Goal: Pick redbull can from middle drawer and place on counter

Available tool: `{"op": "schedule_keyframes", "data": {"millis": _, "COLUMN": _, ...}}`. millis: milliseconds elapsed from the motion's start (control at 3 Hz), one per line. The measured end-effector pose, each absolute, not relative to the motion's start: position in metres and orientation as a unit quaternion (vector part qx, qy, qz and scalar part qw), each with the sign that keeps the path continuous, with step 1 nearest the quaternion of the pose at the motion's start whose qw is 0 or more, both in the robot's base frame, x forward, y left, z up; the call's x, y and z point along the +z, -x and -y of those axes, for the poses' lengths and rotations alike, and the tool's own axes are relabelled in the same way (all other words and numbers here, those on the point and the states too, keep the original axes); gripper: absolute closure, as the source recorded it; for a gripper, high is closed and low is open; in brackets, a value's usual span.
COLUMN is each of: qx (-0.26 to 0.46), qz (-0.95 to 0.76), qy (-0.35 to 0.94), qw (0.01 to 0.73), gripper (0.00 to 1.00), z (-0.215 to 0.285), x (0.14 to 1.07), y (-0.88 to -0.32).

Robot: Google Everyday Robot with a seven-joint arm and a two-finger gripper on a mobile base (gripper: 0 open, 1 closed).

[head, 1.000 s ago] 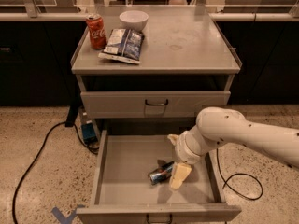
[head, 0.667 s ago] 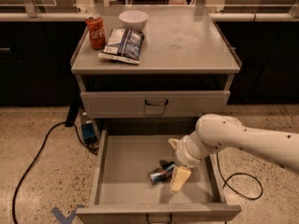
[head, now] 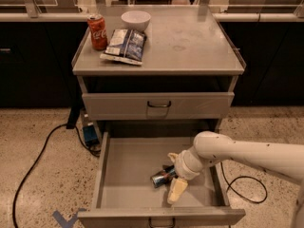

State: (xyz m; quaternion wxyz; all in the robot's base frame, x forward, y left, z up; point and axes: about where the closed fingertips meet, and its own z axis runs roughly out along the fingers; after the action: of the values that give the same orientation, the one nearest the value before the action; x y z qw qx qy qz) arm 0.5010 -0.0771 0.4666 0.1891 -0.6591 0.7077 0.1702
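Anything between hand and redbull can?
Nothing: camera view shows the hand low in the middle drawer, right at the redbull can lying on its floor.

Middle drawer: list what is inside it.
A redbull can lies on its side on the bare floor of the middle drawer, with the tool open around it. The tool and arm cover one end of the can and the floor beneath.
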Motion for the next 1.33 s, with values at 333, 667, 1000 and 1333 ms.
{"op": "schedule_keyframes", "data": {"millis": 333, "qx": 0.205, "qz": -0.698, "qy": 0.661, "qw": 0.185, "gripper": 0.0, "z": 0.057, "x": 0.424, "y": -0.502}}
{"op": "schedule_keyframes", "data": {"millis": 667, "qx": 0.205, "qz": -0.698, "qy": 0.661, "qw": 0.185, "gripper": 0.0, "z": 0.057, "x": 0.424, "y": -0.502}}
{"op": "schedule_keyframes", "data": {"millis": 1000, "qx": 0.208, "qz": -0.69, "qy": 0.667, "qw": 0.193, "gripper": 0.0, "z": 0.053, "x": 0.417, "y": -0.519}}
{"op": "schedule_keyframes", "data": {"millis": 1333, "qx": 0.216, "qz": -0.681, "qy": 0.672, "qw": 0.194, "gripper": 0.0, "z": 0.046, "x": 0.405, "y": -0.537}}
